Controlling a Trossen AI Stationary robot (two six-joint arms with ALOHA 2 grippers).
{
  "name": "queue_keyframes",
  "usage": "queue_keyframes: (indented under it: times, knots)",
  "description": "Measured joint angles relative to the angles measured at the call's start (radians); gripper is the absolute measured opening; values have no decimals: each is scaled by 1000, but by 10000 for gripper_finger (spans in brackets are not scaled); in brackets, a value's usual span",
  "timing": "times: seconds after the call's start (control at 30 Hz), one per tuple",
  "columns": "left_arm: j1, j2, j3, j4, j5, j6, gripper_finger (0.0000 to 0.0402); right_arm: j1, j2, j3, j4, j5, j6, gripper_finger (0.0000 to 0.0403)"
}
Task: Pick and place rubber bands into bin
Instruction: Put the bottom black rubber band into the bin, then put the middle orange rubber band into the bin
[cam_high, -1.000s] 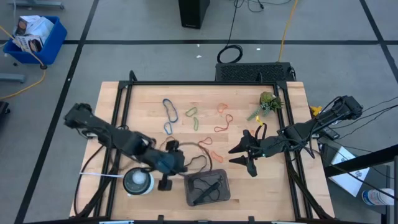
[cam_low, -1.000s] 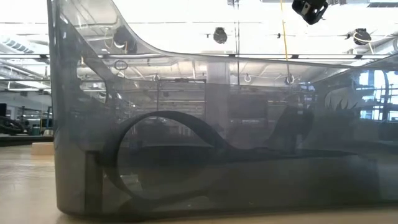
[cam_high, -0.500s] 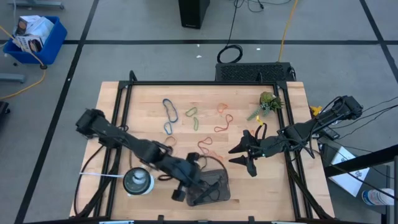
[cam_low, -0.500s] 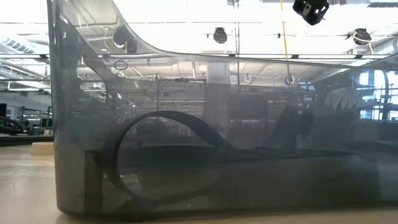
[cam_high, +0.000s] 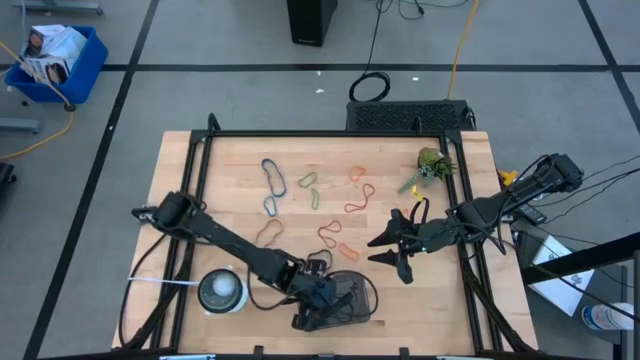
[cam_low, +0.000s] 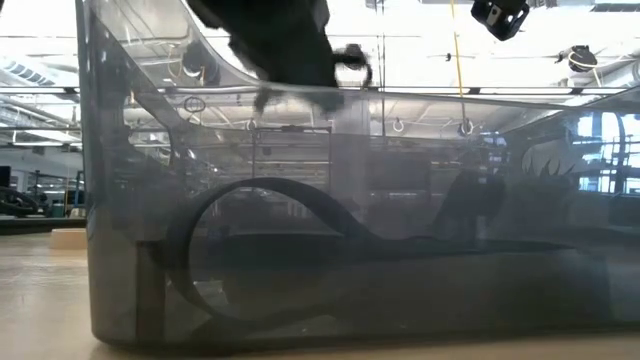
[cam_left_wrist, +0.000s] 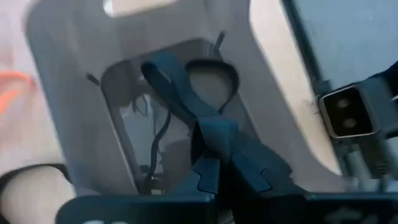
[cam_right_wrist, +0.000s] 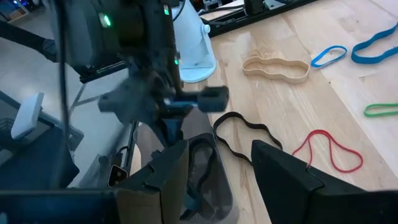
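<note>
- Left gripper (cam_high: 322, 300) hangs directly over the bin (cam_high: 360, 312), its dark bulk covering most of the tray in the high view; its tips cannot be made out there.
- From the left wrist view the fingers (cam_left_wrist: 214, 140) are pressed together on a black rubber band (cam_left_wrist: 186, 81), whose loop dangles above the bin floor (cam_left_wrist: 124, 124).
- More black bands lie inside the bin; in the low view one wide curl (cam_low: 270, 215) shows through the smoky wall, and the left arm is only a dark blur above the rim (cam_low: 275, 35).
- Just left of the bin stands a round white object (cam_high: 222, 291).
- Beyond the bin, toward the far edge of the table (cam_high: 230, 160), loose rubber bands are scattered: blue (cam_high: 272, 176), green (cam_high: 308, 181), tan (cam_high: 268, 232), red (cam_high: 330, 233) and orange (cam_high: 360, 202) ones.
- A black band (cam_right_wrist: 245, 130) lies on the wood just beside the bin, seen from the right wrist view.
- Right of the bin, well apart from it, the right gripper (cam_high: 388, 250) waits above the table with its fingers partly open and nothing between them.
- A small green plant (cam_high: 432, 163) sits at the far right corner, far from the bin.
</note>
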Motion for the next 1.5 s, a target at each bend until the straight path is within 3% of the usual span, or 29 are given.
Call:
queue_keyframes:
  times: [0.3,0.53,0.8,0.97,1.17,1.33,1.5]
  knots:
    - [2,27,0,1,-10,-17,13,0,0,0,0,0,0,171]
    - [3,18,0,1,17,-45,75,0,0,0,0,0,-1,171]
    - [5,11,0,-7,29,-56,171,0,0,0,-7,0,-1,172]
    - [34,-44,1,-36,100,-55,202,-5,-6,1,-38,0,10,171]
    - [91,-241,3,-57,116,9,211,-61,-9,156,-480,21,157,171]
    - [158,-448,4,-73,100,118,212,-139,4,270,-852,110,425,171]
    - [226,-617,4,-81,98,228,212,-242,5,206,-949,108,519,172]
